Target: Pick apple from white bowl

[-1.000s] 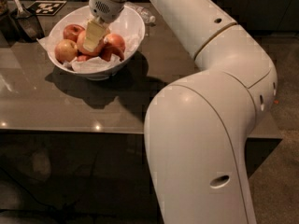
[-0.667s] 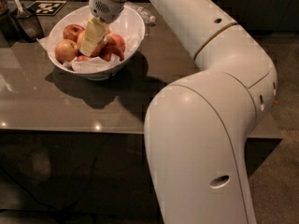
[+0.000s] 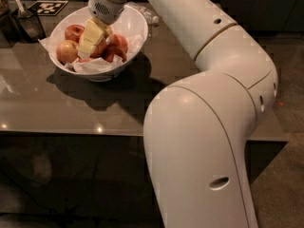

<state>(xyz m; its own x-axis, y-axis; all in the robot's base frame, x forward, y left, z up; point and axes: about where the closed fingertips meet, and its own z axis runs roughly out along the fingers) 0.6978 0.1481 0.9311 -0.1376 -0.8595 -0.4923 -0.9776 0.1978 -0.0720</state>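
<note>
While gripper (image 3: 87,47) sits low inside white bowl (image 3: 132,23), apple (image 3: 67,52) lies just beside it at 9 o'clock, not lifted. Cannot tell whether grip is closed. Grasp and lift left.

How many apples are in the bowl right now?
5 in the white bowl: pale apple left, redder apple back-left, a red one partly under the tool, two dark red apples right of the tool, which sits mid-bowl. Others may hide beneath it.

Dim room, light from overhead. Arm (image 3: 204,127) and white bowl (image 3: 135,27) read bright against dark surroundings. Bowl throws a broad soft shadow onto the glossy table (image 3: 38,103); small point glints along its front edge. Gripper (image 3: 91,38), down inside the bowl, lit pale cream.
</note>
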